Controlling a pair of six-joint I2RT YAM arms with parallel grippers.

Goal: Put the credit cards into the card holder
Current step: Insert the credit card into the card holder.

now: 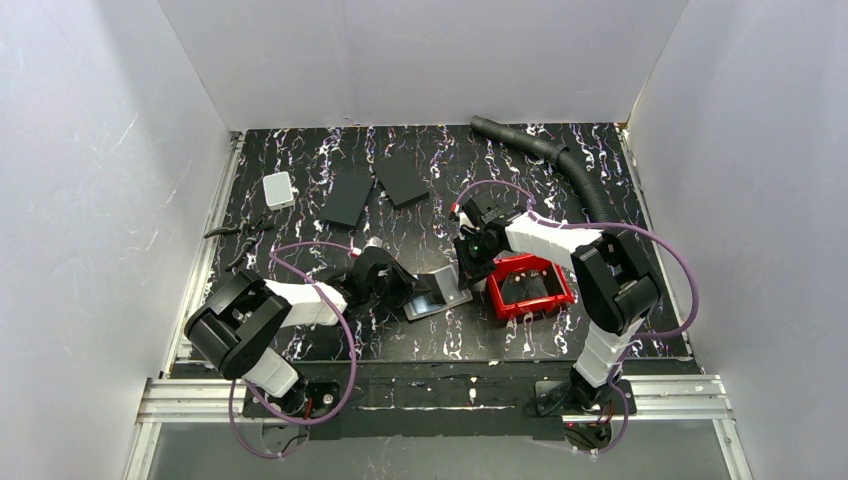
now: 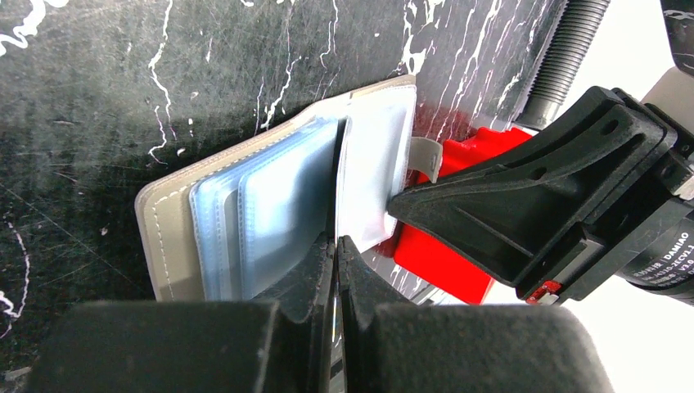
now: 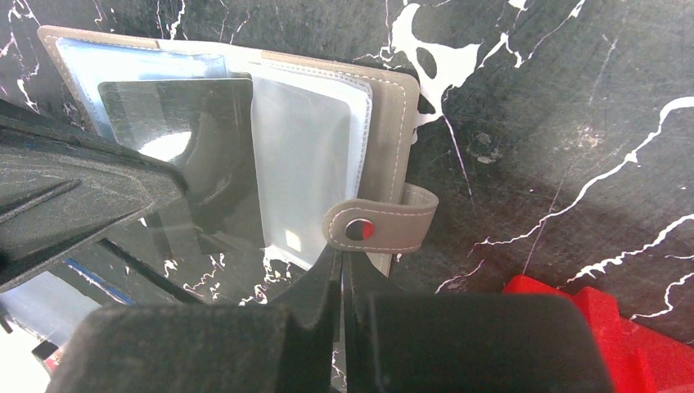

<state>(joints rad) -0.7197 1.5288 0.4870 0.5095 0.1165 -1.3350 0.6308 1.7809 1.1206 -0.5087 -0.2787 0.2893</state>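
Credit card (image 3: 192,115) partly behind the left hand (image 3: 164,187); red tray (image 3: 630,332) cut off at the corner.

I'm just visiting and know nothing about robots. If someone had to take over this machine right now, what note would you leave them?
The right fingers: shut, tips at the strap edge of the open card holder, seemingly pinning it.
The left fingers: shut, apparently on a dark glossy credit card whose far end lies over the holder's clear pockets.
The holder lies open beside the red tray.
Done: holder open, one card at it.
Left: slide this card into a pocket, then find the others; none clearly in view.
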